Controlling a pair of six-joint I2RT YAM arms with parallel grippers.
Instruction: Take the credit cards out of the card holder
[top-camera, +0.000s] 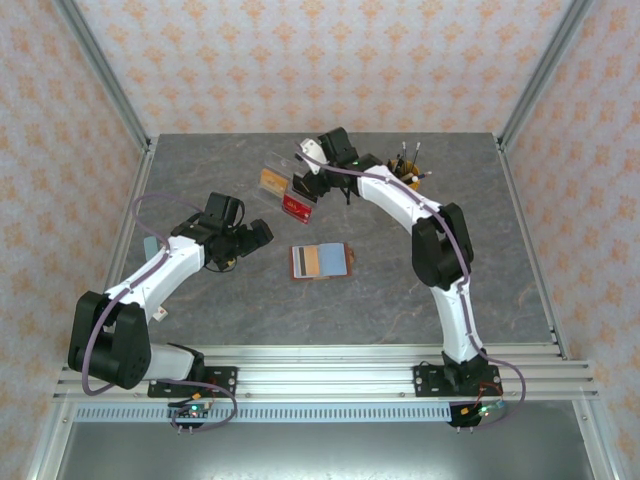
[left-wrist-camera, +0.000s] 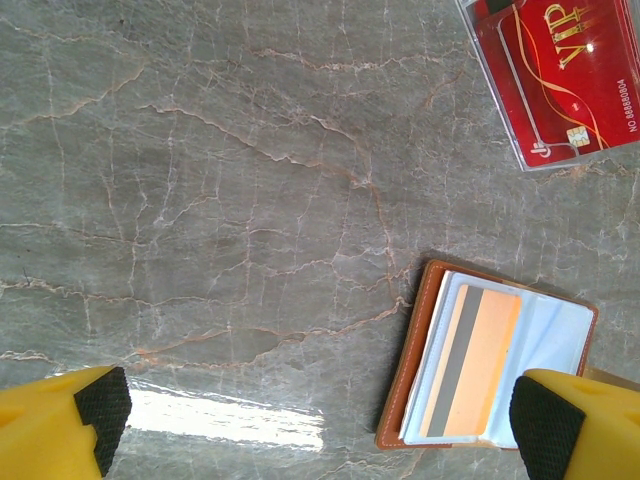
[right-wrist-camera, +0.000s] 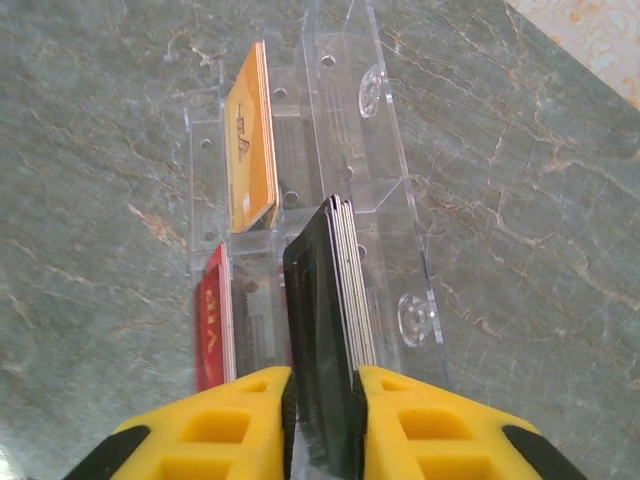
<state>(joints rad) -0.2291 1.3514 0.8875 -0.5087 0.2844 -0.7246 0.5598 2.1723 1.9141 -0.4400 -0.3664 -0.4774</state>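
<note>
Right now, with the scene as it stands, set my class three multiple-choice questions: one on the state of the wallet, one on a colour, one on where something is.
1. The wallet lies: A folded shut; B open; C standing on its edge.
2. The card in its pocket is: A green; B orange; C white.
3. The red card is: A inside the wallet; B on top of the wallet; C in the clear stand.

Answers:
1 B, its pale inner pockets face up.
2 B, it is orange with a grey stripe.
3 C, it stands in a slot of the stand, apart from the wallet.
</note>
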